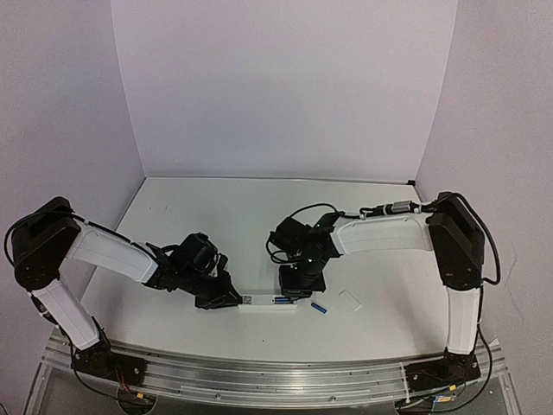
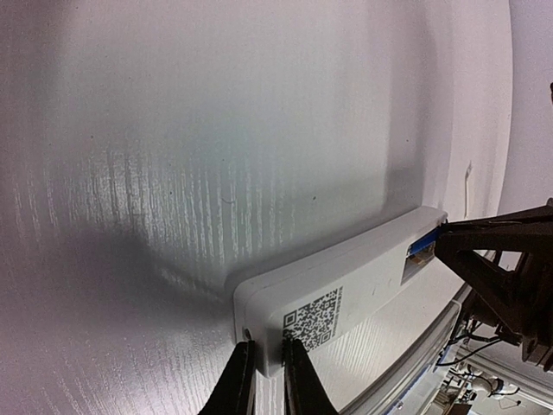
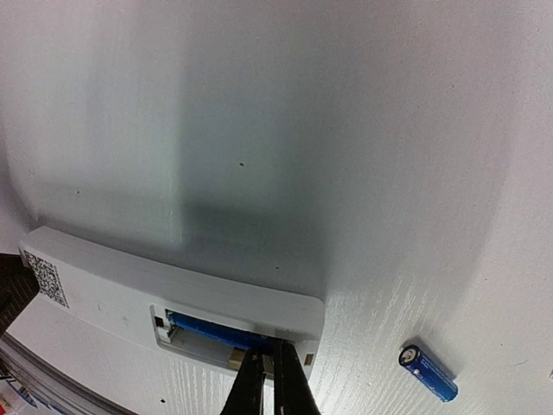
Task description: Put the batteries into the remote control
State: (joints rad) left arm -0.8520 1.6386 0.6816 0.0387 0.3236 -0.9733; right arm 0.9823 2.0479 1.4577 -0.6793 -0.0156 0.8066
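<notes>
Pinching the remote control [image 2: 346,285] by its end with my left gripper [image 2: 268,350], I press my closed right gripper [image 3: 268,359] onto the battery [image 3: 216,328] lying along it.

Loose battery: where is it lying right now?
In the top view the loose battery lies on the table, just right of the remote control and left of the small white cover.
</notes>
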